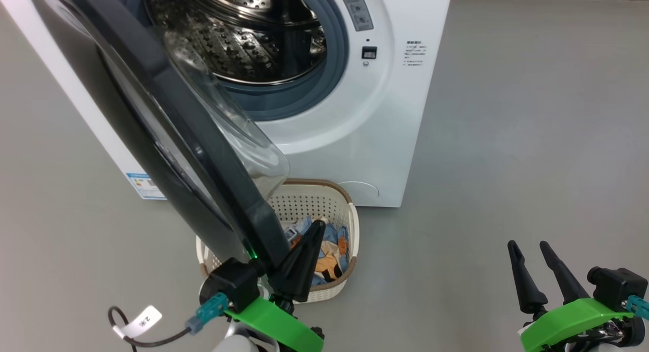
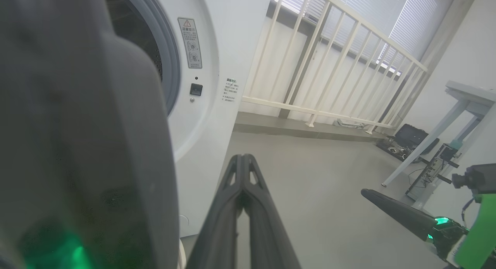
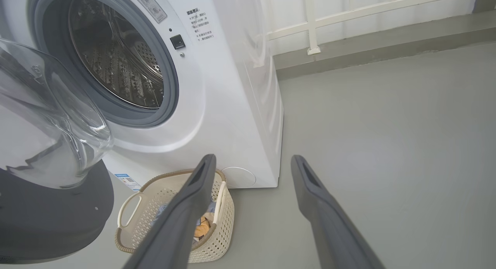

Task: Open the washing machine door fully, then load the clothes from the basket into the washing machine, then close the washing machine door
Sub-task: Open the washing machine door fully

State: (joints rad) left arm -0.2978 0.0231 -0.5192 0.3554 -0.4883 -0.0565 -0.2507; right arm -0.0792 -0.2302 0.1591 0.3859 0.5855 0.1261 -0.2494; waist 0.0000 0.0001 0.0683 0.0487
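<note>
My left claw [image 1: 312, 235] closed, empty, beside washing machine door [image 1: 167, 113] rim: push with finger flank, steadily, to full swing. My right claw [image 1: 528, 244] spread, empty.

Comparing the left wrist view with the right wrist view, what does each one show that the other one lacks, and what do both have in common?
Left wrist view, not the right one: the shut left gripper, window blinds, a table and a black case on the floor.
Right wrist view, not the left one: the basket, the clothes in it, and a small blue label.
Both: the washing machine, its grey rubber ring, the washing machine door, the open right gripper, the white railing and the grey floor.
</note>
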